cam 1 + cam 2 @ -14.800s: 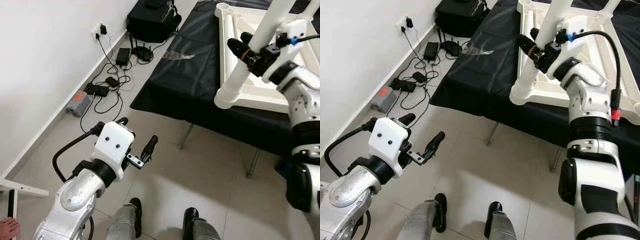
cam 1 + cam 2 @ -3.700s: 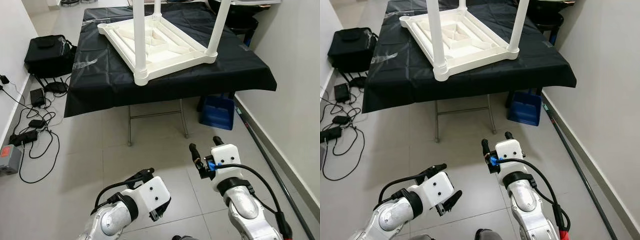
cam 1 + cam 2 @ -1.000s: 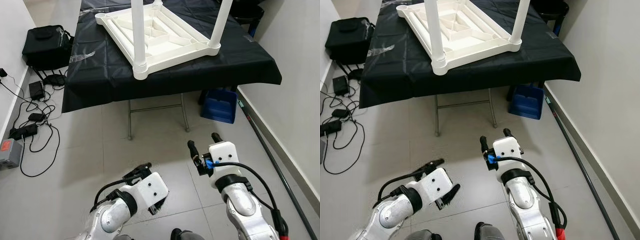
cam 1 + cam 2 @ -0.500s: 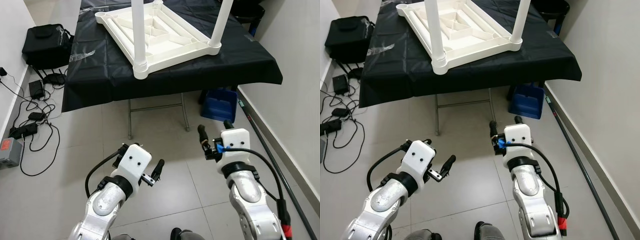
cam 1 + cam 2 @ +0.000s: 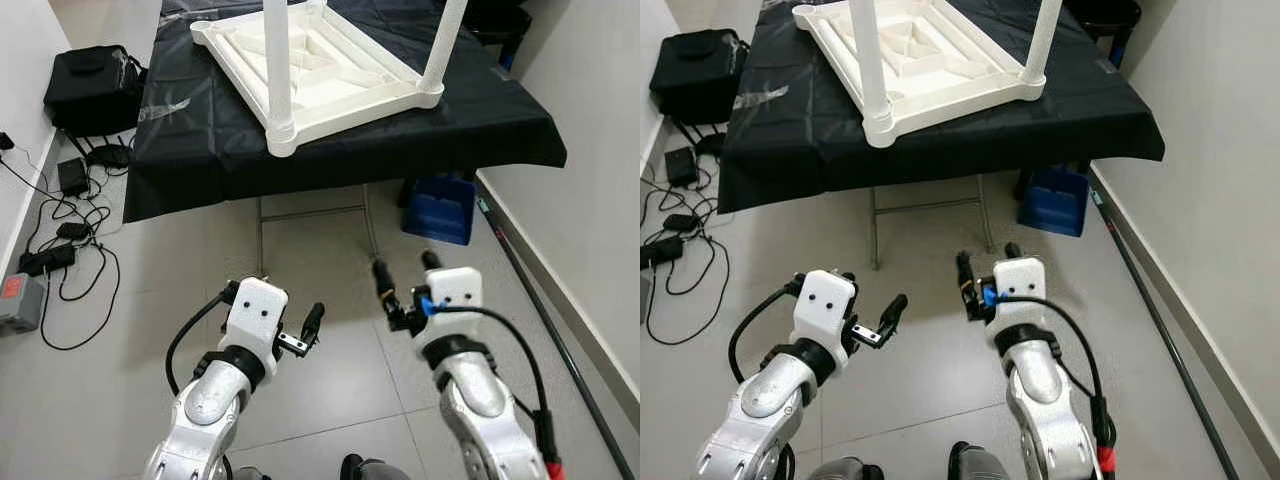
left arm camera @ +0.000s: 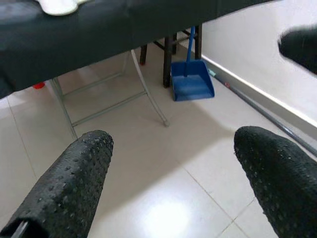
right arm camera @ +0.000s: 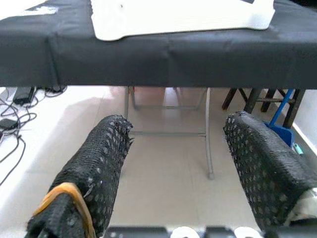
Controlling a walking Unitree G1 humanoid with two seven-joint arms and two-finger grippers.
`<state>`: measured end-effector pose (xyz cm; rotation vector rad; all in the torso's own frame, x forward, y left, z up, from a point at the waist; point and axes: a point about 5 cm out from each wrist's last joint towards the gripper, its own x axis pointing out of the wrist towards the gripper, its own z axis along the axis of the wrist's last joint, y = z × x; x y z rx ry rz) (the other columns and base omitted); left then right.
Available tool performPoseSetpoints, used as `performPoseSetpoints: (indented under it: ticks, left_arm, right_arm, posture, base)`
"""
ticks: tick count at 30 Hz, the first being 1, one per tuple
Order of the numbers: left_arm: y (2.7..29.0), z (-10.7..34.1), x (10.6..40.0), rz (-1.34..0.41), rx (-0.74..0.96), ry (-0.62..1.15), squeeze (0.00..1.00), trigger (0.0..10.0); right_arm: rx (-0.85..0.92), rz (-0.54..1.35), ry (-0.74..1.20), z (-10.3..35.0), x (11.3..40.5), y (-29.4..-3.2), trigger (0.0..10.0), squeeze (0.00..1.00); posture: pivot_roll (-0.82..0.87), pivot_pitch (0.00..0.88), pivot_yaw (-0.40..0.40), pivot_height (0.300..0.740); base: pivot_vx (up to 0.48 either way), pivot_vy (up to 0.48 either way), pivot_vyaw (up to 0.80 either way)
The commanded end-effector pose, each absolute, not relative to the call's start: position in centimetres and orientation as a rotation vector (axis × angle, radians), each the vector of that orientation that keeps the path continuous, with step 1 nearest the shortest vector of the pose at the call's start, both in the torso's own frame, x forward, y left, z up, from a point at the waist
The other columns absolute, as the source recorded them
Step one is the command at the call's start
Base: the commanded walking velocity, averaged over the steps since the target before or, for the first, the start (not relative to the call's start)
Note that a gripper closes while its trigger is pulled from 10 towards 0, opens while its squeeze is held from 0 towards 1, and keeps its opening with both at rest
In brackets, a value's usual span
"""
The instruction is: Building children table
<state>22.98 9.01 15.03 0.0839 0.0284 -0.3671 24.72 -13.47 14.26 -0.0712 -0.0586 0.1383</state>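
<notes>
A white children's table (image 5: 330, 70) lies upside down on a work table draped in black cloth (image 5: 200, 150). One white leg (image 5: 278, 80) stands up at its near corner and another (image 5: 440, 50) at its right corner. Both arms hover at about table-top height over the tiled floor, well short of the work table. My left gripper (image 5: 275, 308) is open with nothing between its fingers. My right gripper (image 5: 405, 268) is also open and empty, and its wrist view looks at the cloth edge and the white tabletop rim (image 7: 148, 20).
The folding metal legs (image 5: 310, 215) of the work table stand ahead. A blue dustpan (image 5: 438, 208) sits under its right end, and a dark pole (image 5: 540, 300) lies along the right wall. A black bag (image 5: 80, 85) and cables with adapters (image 5: 60, 210) lie left.
Over the last second my left gripper turned forward. My right gripper shifted a little left. Long before, the right gripper held a table leg.
</notes>
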Motion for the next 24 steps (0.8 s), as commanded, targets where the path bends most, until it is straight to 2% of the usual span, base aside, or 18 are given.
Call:
performPoseSetpoints:
  ticks: [1, 8, 24]
  left_arm:
    - [8.86, 14.61, 22.63, -0.373, 0.065, 0.032, 0.0, 10.0]
    - [8.91, 14.44, 22.65, -0.364, 0.06, 0.037, 0.0, 10.0]
    - [8.98, 14.11, 22.77, -0.367, 0.056, 0.042, 0.0, 10.0]
  right_arm:
    - [-0.064, 0.156, -0.019, 13.55, 24.43, -13.29, 10.0, 0.0]
    - [-0.061, 0.165, -0.004, 13.29, 24.44, -13.27, 10.0, 0.0]
    - [-0.062, 0.177, -0.004, 13.33, 24.32, -12.99, 10.0, 0.0]
  posture:
    - [0.13, 0.146, -0.055, 0.74]
    - [0.12, 0.134, -0.052, 0.74]
    - [0.12, 0.135, -0.047, 0.74]
  base:
    - [0.0, 0.0, 0.0]
    - [0.0, 0.0, 0.0]
    - [0.366, 0.0, 0.0]
